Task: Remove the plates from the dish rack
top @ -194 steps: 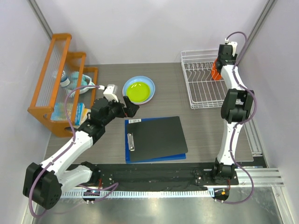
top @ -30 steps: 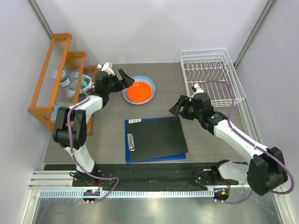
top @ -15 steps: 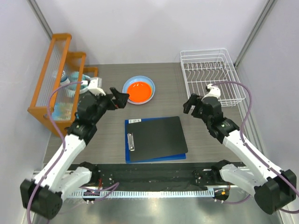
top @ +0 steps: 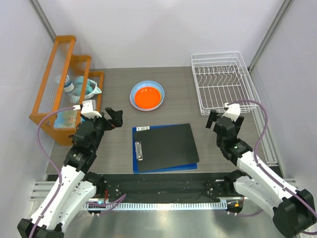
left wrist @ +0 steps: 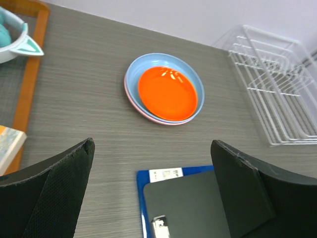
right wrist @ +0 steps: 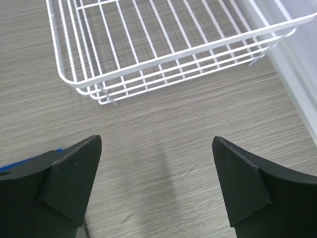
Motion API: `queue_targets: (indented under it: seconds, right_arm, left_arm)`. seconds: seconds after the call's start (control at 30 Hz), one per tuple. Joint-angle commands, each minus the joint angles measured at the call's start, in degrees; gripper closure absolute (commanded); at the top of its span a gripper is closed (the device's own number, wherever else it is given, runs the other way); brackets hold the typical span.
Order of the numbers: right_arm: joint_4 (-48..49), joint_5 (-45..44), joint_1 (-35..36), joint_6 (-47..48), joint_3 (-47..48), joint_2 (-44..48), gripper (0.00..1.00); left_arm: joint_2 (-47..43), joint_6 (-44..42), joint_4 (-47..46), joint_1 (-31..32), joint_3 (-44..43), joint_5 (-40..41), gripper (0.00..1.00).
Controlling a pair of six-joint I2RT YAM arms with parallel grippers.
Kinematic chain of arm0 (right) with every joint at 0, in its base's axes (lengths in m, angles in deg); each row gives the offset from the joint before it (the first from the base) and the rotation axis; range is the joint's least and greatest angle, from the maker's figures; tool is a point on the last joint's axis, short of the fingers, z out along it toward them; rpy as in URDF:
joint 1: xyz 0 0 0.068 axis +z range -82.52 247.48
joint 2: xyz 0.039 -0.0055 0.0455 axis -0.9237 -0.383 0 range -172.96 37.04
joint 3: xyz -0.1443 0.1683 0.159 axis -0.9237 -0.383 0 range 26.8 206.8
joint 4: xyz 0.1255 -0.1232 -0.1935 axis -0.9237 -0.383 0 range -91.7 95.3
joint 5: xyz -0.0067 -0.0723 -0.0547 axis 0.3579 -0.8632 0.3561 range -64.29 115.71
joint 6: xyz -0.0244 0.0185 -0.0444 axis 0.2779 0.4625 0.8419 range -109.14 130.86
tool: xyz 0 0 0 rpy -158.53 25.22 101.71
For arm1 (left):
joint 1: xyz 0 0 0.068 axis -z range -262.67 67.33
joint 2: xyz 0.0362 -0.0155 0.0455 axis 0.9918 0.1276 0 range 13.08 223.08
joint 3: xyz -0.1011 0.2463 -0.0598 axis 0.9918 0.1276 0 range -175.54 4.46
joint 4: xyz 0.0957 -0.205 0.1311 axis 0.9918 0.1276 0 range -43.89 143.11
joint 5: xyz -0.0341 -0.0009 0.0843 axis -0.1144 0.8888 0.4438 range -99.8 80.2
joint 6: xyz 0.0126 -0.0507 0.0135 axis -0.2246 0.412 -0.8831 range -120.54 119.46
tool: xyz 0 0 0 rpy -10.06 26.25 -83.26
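The plates sit stacked on the table at back centre: an orange plate on top, a light blue plate under it, and a pink rim showing below. The white wire dish rack at back right holds nothing. My left gripper hangs open and empty, near and left of the stack. My right gripper hangs open and empty just in front of the rack's near edge.
An orange stepped shelf rack stands at the left with a teal cup on it. A black clipboard on a blue one lies at centre front. Walls close in on both sides.
The right arm has drawn back toward the near edge, the left away from the plate stack. The right gripper's jaws have spread wider. The orange plate, earlier in the rack, now tops the stack.
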Motion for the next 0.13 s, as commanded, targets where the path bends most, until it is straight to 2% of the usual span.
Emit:
queue_targets:
  seconds: [0.0,0.1]
  right_arm:
    - [8.99,-5.49,0.32,5.04,-1.42,0.62,0.00]
    - [9.88,-5.75,0.41,4.61,-1.69,-0.17,0.00]
  left_arm:
    - [1.66,-3.44,0.72,0.27,-1.26,4.04,0.01]
    - [2.54,-3.09,1.24,0.27,-1.53,6.75,0.01]
